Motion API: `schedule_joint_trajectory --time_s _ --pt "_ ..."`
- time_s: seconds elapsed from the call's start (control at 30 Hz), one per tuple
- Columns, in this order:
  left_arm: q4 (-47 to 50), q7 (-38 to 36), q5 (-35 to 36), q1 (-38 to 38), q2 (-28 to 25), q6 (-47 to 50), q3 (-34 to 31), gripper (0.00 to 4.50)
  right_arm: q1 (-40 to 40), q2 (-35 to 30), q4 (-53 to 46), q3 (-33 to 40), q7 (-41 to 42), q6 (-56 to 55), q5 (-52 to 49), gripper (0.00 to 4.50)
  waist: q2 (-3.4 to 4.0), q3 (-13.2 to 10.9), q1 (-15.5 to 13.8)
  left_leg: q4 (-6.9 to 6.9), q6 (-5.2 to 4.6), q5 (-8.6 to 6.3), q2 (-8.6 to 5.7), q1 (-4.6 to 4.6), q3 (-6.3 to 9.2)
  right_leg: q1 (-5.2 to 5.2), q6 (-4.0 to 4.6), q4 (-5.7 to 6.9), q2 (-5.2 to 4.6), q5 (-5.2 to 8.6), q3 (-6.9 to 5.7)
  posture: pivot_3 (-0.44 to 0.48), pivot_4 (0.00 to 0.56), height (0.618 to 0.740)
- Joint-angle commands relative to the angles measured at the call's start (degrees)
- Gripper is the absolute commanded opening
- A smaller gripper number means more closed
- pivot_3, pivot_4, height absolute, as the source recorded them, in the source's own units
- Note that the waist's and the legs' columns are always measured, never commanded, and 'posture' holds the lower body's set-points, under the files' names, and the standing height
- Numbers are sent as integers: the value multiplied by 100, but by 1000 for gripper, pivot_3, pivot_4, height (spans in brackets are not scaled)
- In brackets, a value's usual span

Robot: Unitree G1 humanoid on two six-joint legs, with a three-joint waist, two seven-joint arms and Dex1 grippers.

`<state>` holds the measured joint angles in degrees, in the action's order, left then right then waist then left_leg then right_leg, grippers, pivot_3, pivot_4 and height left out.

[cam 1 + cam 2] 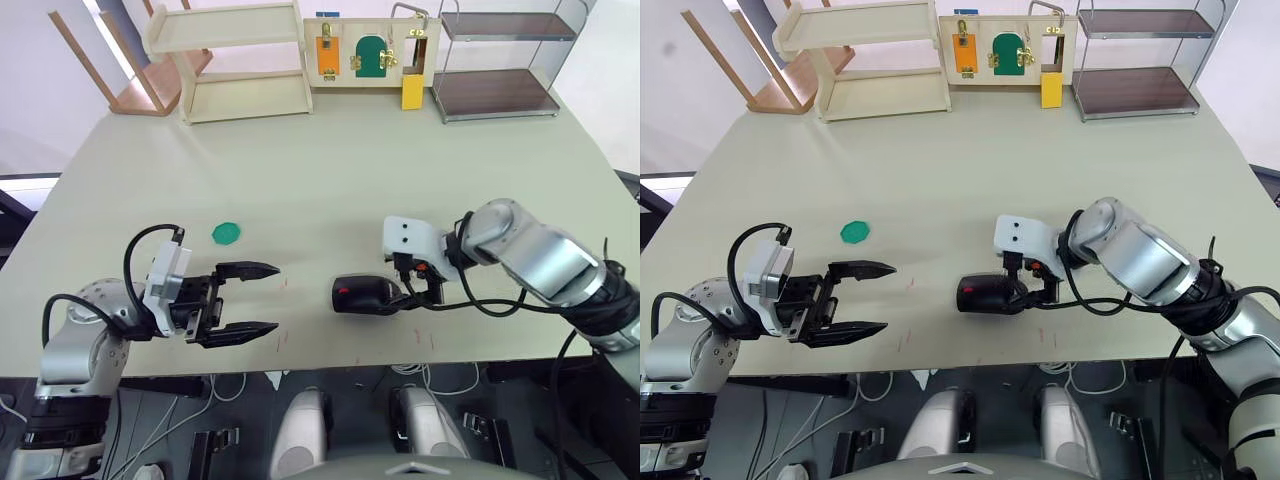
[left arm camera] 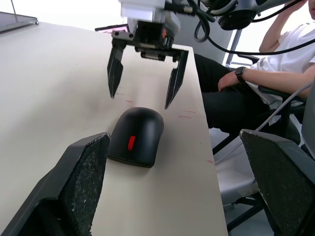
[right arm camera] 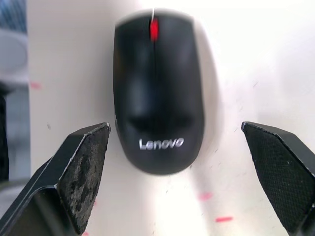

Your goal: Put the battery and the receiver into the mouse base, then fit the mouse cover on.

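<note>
Spread right gripper [image 3: 177, 172] faces mouse cover [image 3: 156, 88] reading Lenovo; left gripper [image 1: 250, 298] spread

The mouse cover [image 3: 156, 93] hides the mouse base beneath it, apparently fully seated.

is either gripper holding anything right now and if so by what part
Nothing is held. The left gripper and right gripper are both open, apart from the assembled black mouse on the table.
</note>
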<state>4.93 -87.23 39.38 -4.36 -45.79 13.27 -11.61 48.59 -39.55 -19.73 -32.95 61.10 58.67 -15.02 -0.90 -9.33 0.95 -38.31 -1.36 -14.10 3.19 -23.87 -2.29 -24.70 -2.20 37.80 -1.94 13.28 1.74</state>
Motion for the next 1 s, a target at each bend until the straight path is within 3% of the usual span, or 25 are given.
schedule_joint_trajectory --time_s 0.03,0.07,0.1,0.13,0.6,0.7,0.8,1.0 --pt "3 -81 -15 -6 -41 -119 -87 4500 -83 324 -89 538 -107 -258 -291 3984 -1 -2 4 0 0 0 0 0 0 0 0 0 0 0 0 0 150 740" --pt "-6 -90 -20 -3 -49 -134 -96 4500 -93 381 -74 522 -152 -291 -253 3467 -1 -1 3 1 0 0 1 0 -2 -1 -1 1 1 -1 1 0 150 740" --pt "-17 -101 -27 -3 -58 -155 -107 4500 -108 445 -57 506 -209 -346 -218 3315 -1 -2 1 0 0 0 1 0 -1 -1 -2 1 1 -1 1 0 150 740" --pt "-25 -121 -32 7 -75 -182 -128 4500 -123 535 -57 496 -269 -398 -210 2736 -1 -2 0 0 0 0 1 0 -1 0 -2 1 1 -1 1 0 150 740" --pt "-92 -231 -20 262 -309 -324 -386 4500 -57 1557 570 102 -1011 -633 155 2736 -2 -2 3 0 0 0 1 0 -3 -1 0 2 0 -1 1 0 150 740" --pt "-54 -218 -4 342 -329 -303 -417 4500 -96 1620 586 62 -999 -641 160 1964 -2 -3 0 0 0 0 1 0 -4 -1 0 1 -1 -1 1 0 150 740" --pt "-29 -210 -2 389 -329 -295 -435 4500 -120 1618 556 -14 -1026 -659 229 469 -2 -3 3 1 0 0 1 -1 -5 -1 0 0 -2 0 1 0 150 740" --pt "-14 -189 -3 409 -327 -276 -442 4500 -178 1636 515 -134 -1026 -484 255 469 -3 -3 3 1 0 0 1 0 -5 -2 0 2 -1 0 1 0 150 740"
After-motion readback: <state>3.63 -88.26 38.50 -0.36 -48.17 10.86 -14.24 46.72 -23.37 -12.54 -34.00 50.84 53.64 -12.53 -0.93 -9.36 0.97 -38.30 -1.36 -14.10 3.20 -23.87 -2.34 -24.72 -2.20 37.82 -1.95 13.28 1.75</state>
